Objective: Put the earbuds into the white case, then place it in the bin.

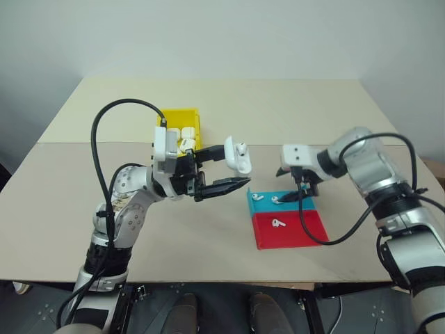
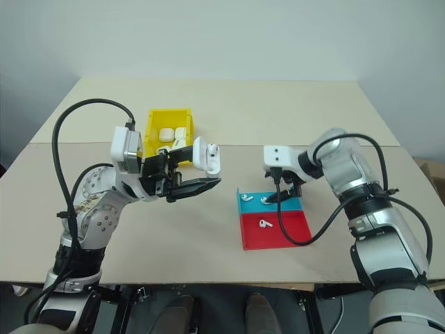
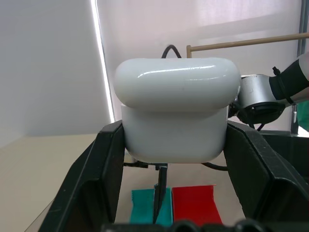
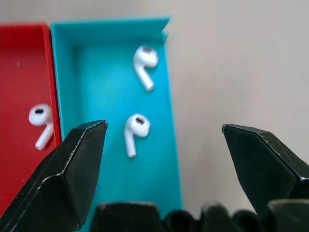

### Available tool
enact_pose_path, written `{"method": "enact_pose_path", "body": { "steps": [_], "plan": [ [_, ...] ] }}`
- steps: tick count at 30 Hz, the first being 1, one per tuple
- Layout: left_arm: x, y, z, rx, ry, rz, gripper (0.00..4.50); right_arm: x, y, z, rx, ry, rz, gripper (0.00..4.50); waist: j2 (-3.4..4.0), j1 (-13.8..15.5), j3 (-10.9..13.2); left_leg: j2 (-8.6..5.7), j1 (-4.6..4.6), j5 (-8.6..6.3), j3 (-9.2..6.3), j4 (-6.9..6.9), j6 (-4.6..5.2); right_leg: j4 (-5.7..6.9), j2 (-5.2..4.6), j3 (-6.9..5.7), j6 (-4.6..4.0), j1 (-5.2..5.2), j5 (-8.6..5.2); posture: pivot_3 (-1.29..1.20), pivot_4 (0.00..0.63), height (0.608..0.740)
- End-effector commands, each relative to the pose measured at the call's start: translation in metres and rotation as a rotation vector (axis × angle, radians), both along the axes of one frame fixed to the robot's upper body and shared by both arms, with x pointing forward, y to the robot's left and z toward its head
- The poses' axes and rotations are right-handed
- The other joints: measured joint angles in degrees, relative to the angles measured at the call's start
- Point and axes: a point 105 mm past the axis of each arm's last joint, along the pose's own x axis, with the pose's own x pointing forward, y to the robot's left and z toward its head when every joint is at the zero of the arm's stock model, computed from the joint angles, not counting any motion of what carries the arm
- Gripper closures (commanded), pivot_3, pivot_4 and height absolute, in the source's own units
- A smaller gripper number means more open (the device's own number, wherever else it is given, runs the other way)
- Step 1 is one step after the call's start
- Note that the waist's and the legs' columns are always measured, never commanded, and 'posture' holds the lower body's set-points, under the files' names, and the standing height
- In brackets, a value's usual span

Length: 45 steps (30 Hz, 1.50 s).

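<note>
Left pincer (image 1: 235, 170) is clenched on the white case (image 1: 240, 158), held above the bench (image 1: 208, 229); right pincer (image 4: 164, 145) hangs released over the blue-and-red tray (image 1: 295, 233), where three earbuds (image 4: 135, 133) lie, near the yellow bin (image 2: 158, 118) holding more cases

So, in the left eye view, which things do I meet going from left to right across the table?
Yellow bin → white case held in the left pincer → blue and red tray with earbuds, and the open right pincer over its blue part.
</note>
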Motion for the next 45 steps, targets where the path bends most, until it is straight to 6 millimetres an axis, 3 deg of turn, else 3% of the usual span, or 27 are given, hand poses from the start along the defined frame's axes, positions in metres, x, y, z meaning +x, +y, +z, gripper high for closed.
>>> {"method": "enact_pose_path", "body": {
  "steps": [1, 5, 8, 40, 43, 45],
  "plan": [
    [-0.003, -0.004, 0.008, -0.010, -0.041, -0.020, 1.72, -0.003, 0.006, 0.001, -0.108, 0.010, 0.016, 0.02, 0.00, 0.12, 0.00, 0.00, 0.00, 0.00, 0.00, 0.00, 0.00, 0.00, 0.00, 0.00, 0.00, 0.00, 0.00, 0.00, 0.150, 0.740],
    [-0.004, -0.005, 0.007, -0.015, -0.041, -0.024, 1.72, 0.003, 0.004, -0.018, -0.280, 0.036, -0.011, 0.52, 0.00, 0.16, 0.00, -0.03, -0.03, 0.00, 0.10, 0.01, 0.00, -0.03, -0.03, 0.00, 0.01, -0.01, 0.00, 0.00, 0.150, 0.740],
    [-0.004, -0.004, 0.007, -0.015, -0.040, -0.020, 1.72, 0.004, 0.006, -0.023, -0.333, 0.052, -0.009, 1.30, 0.00, 0.31, 0.00, -0.03, -0.07, 0.00, 0.18, 0.01, 0.00, -0.02, -0.03, -0.02, 0.00, -0.04, 0.00, 0.00, 0.150, 0.740],
    [-0.006, -0.004, 0.010, -0.029, -0.049, -0.006, 1.72, -0.002, 0.015, -0.046, -0.382, 0.085, 0.000, 1.30, 0.01, 0.24, 0.01, -0.03, -0.10, 0.00, 0.10, 0.00, 0.00, 0.02, -0.03, -0.01, 0.00, -0.12, 0.00, 0.00, 0.150, 0.740],
    [-0.006, -0.004, 0.010, -0.030, -0.049, -0.006, 1.72, -0.002, 0.014, -0.049, -0.394, 0.074, 0.003, 1.88, 0.01, 0.23, 0.01, -0.03, -0.10, 0.00, 0.10, 0.00, 0.00, 0.02, -0.03, -0.01, 0.00, -0.11, 0.00, 0.00, 0.150, 0.740],
    [-0.006, -0.003, 0.010, -0.030, -0.050, -0.005, 1.72, -0.002, 0.014, -0.050, -0.397, 0.071, 0.002, 2.51, 0.01, 0.24, 0.01, -0.03, -0.09, 0.00, 0.10, 0.00, 0.00, 0.02, -0.03, -0.01, 0.00, -0.10, 0.00, 0.00, 0.150, 0.740]
  ]
}}
